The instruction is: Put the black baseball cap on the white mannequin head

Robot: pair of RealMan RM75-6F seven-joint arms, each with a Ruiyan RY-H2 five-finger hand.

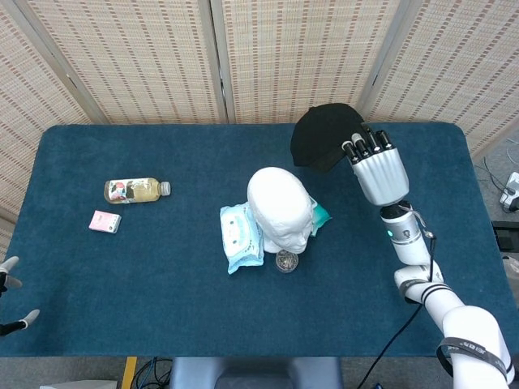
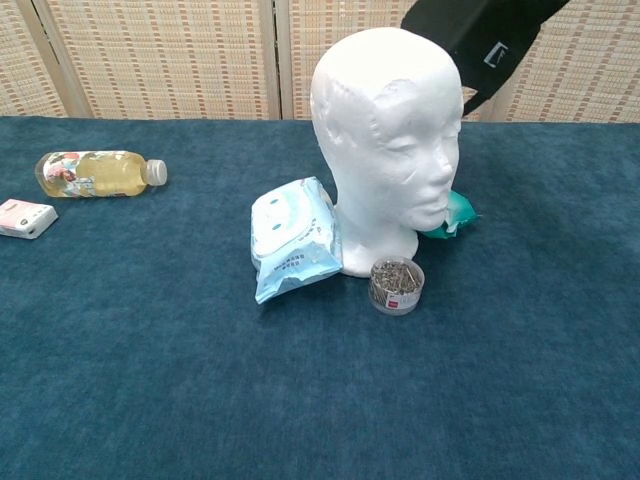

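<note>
The white mannequin head (image 1: 280, 207) (image 2: 388, 140) stands bare at the table's middle, its face turned toward me. My right hand (image 1: 375, 166) holds the black baseball cap (image 1: 324, 134) (image 2: 482, 38) in the air, up and to the right of the head and a little behind it. In the chest view only the cap shows, at the top edge beside the head's crown; the hand itself is out of that frame. My left hand (image 1: 10, 284) barely shows at the head view's lower left edge, fingers apart, holding nothing.
A blue wipes pack (image 1: 240, 237) (image 2: 291, 252) leans on the head's left side, a teal pack (image 1: 319, 214) (image 2: 452, 215) lies on its right. A small round tin (image 1: 285, 261) (image 2: 396, 284) sits in front. A drink bottle (image 1: 135, 190) and a pink box (image 1: 105, 221) lie far left.
</note>
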